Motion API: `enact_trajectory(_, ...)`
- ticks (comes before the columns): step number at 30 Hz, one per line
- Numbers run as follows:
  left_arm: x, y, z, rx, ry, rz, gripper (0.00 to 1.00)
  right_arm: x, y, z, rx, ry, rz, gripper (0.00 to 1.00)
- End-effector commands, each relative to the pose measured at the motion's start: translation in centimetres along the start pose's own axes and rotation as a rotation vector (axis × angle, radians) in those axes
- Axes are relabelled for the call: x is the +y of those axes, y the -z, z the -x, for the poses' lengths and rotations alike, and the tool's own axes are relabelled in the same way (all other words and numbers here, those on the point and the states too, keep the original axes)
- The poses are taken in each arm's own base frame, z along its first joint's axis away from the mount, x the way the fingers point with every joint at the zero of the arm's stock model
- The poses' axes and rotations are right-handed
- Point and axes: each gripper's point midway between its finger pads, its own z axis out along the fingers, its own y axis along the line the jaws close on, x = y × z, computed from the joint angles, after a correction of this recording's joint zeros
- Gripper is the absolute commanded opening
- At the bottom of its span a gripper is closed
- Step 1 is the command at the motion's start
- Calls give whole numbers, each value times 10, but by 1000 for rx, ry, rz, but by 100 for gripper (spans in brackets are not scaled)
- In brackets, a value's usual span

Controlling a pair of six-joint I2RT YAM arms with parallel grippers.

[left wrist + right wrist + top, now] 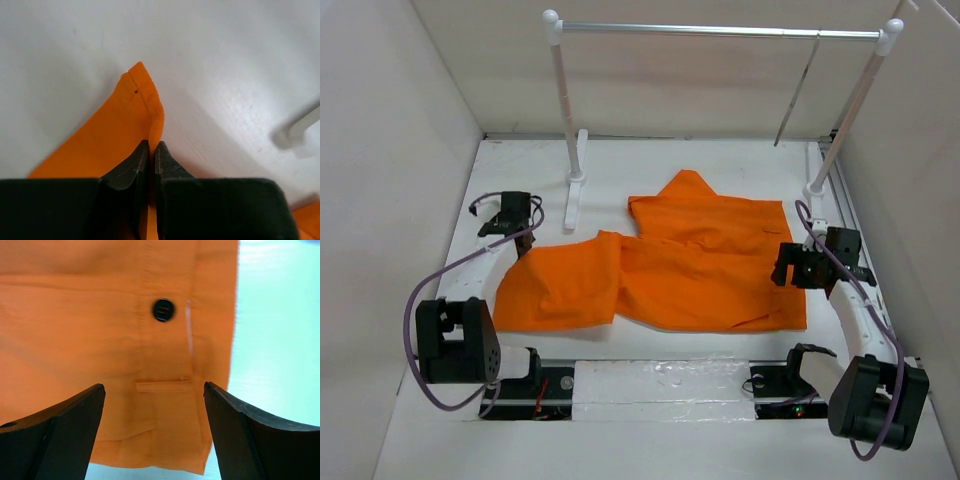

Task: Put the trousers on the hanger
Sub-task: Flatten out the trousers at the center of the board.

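Top view, nearest: the arm bases [535,388] sit at the near edge of the white surface [650,165].
Top view, trousers: the orange trousers [690,260] lie spread flat in the middle of the surface, one leg folded out toward the left.
Top view, left hand: the left hand [515,225] is at the far left tip of that leg.
Top view, right hand: the right hand [800,265] is over the right edge of the cloth.
Top view, hanger: the hanger [798,92] hangs from the silver rail [720,31] near its right end, edge-on, well apart from the trousers.
Left wrist view: the left hand [151,150] is pinched together on the trousers' [115,135] hem edge, which stands up off the surface [225,75].
Right wrist view: the right hand [154,390] has its fingers wide apart above the trousers [75,315], gripping nothing; the dark button [163,309] lies just beyond them.
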Motion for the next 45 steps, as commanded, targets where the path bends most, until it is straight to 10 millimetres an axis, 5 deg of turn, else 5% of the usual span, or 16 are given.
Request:
enact_trajectory(1,18,23,60,-195,66,101,0,-26,-5,7,-59,-52,-123,86)
enact_trajectory(5,43,8,87,-189,167,136,14,-46,-9,-11,31,-91,-191,86)
enact_trajectory(7,48,-5,86,-142,186,107,46,-45,-14,-17,56,-99,-169,87)
enact_trajectory(10,36,-9,83,-99,192,25,67,-46,-19,-27,79,-127,-165,89)
enact_trajectory(15,-31,42,89,-175,117,-245,70,-17,-37,-37,120,-208,-15,84)
enact_trajectory(17,-64,66,87,-191,75,-357,69,-11,-42,-35,111,-250,3,69)
enact_trajectory(19,-107,92,67,-159,-3,-503,69,-11,-44,-37,119,-271,-1,19)
enact_trajectory(21,-140,106,52,-108,-51,-594,69,-25,-39,-34,128,-295,-69,0)
enact_trajectory(29,-226,110,8,161,-136,-851,70,-102,28,-1,-19,-373,-429,0)
enact_trajectory(32,-244,109,1,164,-160,-874,68,-103,45,23,-72,-314,-446,27)
enact_trajectory(33,-249,112,-4,174,-177,-883,68,-99,46,30,-83,-292,-437,52)
enact_trajectory(38,-273,116,-44,284,-198,-931,65,-38,36,72,-145,-106,-261,70)
enact_trajectory(41,-278,118,-55,320,-172,-959,60,42,22,99,-203,115,-41,32)
enact_trajectory(42,-280,124,-53,300,-167,-983,59,94,19,101,-214,237,75,12)
enact_trajectory(44,-270,134,-42,244,-147,-988,57,140,3,99,-184,373,145,0)
enact_trajectory(45,-265,133,-32,190,-136,-959,56,188,6,97,-185,491,238,0)
